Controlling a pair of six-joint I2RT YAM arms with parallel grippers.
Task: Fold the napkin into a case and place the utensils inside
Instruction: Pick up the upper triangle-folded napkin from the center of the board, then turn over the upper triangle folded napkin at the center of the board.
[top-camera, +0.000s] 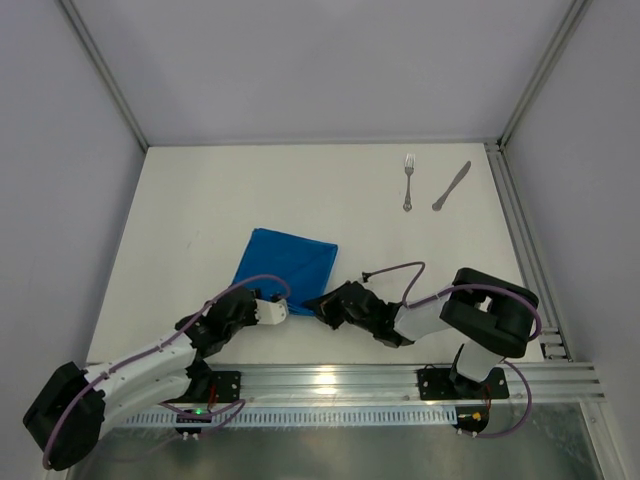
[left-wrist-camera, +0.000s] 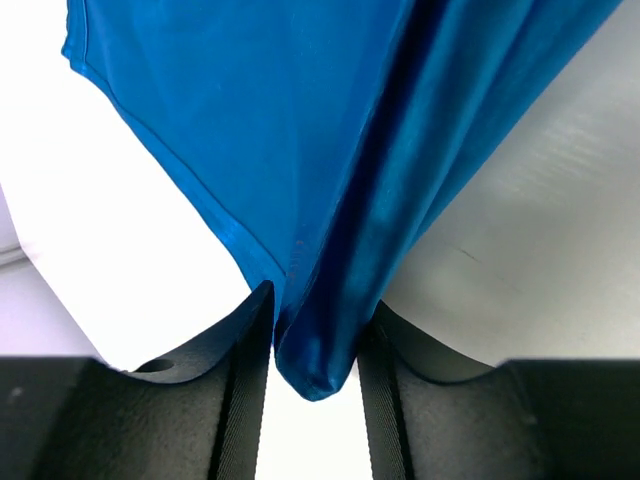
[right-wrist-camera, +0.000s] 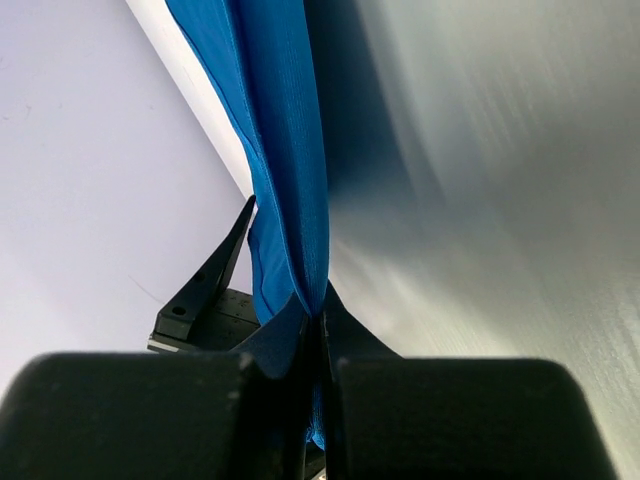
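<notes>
Left pincer (left-wrist-camera: 315, 330): jaws flank the near-left corner of the napkin (left-wrist-camera: 300, 150), cloth filling the gap; whether the pinch is firm cannot be told.
Right pincer (right-wrist-camera: 322, 320): clamped together on the near-right corner.
Napkin: mid-counter toward the near edge, spreading away from both pincers; the held edge runs left to right, so a fold would likely carry it toward the far edge.
Fork (top-camera: 408, 182), knife (top-camera: 451, 187): far right corner of the counter (top-camera: 200, 220), well apart from the napkin, nearer the right arm (top-camera: 490, 315).
</notes>
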